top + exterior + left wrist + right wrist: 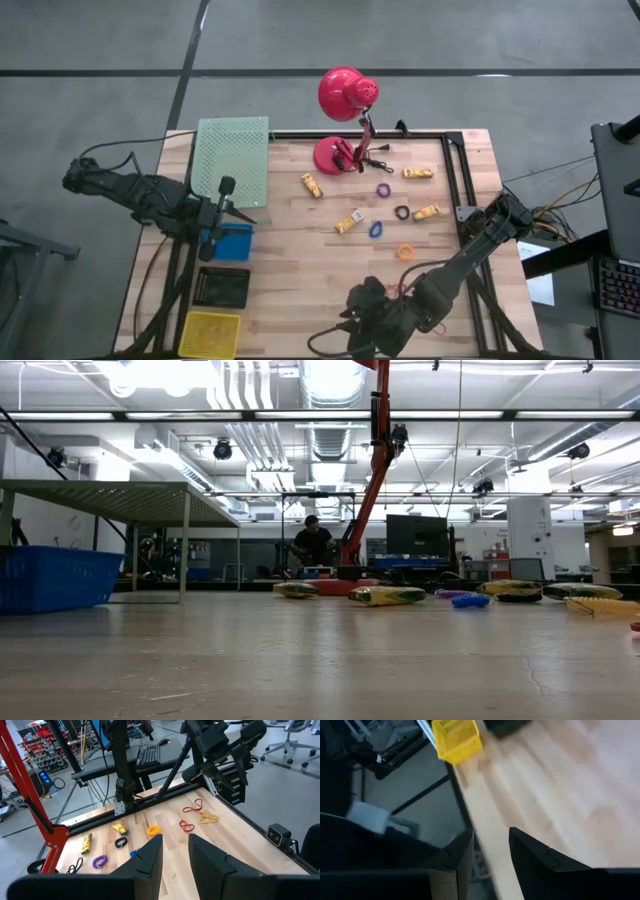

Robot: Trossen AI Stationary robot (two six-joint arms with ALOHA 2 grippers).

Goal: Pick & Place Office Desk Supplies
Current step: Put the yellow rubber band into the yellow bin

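Both grippers, left (174,854) and right (490,851), gape empty; right should probably descend squarely over the red rubber bands (189,817).

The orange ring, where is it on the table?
In the high view the orange ring lies right of centre, just below the blue ring, near the right arm.

Desk lamp (346,95): red shade, base and stem.
Mesh panel (231,160): pale green, perforated.
Bins: blue (228,241); black (222,287); yellow lattice (210,334).
Table (290,280): light wood planks, black frame.
Rectangular pieces (312,185): yellow.
Rings: purple (383,189), black (402,212), blue (376,229), orange (405,251).
Rubber bands: red (192,808); tan, possibly yellow (208,817).
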